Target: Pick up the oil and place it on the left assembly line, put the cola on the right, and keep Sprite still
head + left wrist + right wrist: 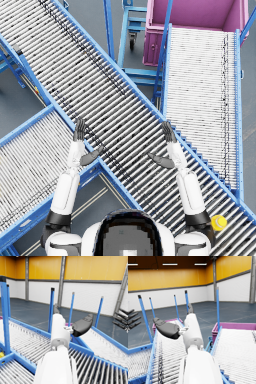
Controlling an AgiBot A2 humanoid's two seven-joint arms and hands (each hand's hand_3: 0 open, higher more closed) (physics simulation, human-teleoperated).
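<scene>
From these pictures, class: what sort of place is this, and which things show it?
Most likely a warehouse or factory sorting hall: blue-framed roller conveyors, a pink bin at one line's end, and high yellow-and-white walls.

This is a factory or warehouse hall. Long roller conveyors [100,95] with blue frames run at angles, and a pink bin [200,12] stands at the far end of the right one. The walls [82,267] are yellow above white, the floor [233,309] is dark grey, and strip lights [173,264] are on the ceiling.
</scene>
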